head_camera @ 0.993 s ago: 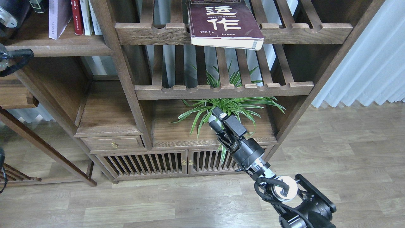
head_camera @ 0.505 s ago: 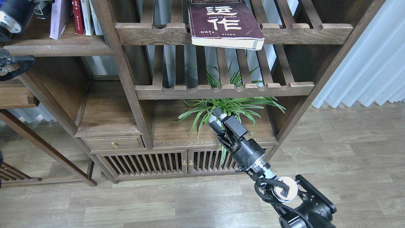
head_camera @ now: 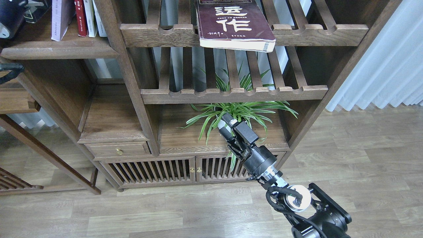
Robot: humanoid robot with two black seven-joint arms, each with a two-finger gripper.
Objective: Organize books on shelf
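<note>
**Maroon book on slatted rack, others upright on plank shelf**

While the right gripper (head_camera: 231,123) hangs in front of the spider plant (head_camera: 243,110), its fingers look close together and hold nothing. Left gripper: only a dark part shows at the top-left corner, can't tell its state. The maroon book (head_camera: 233,23) lies flat on the top slatted rack (head_camera: 317,33), overhanging the front rail. The lavender-white paperback (head_camera: 59,18) leans upright on the plank shelf (head_camera: 62,51), beside a red book (head_camera: 79,16) and white ones.
</note>
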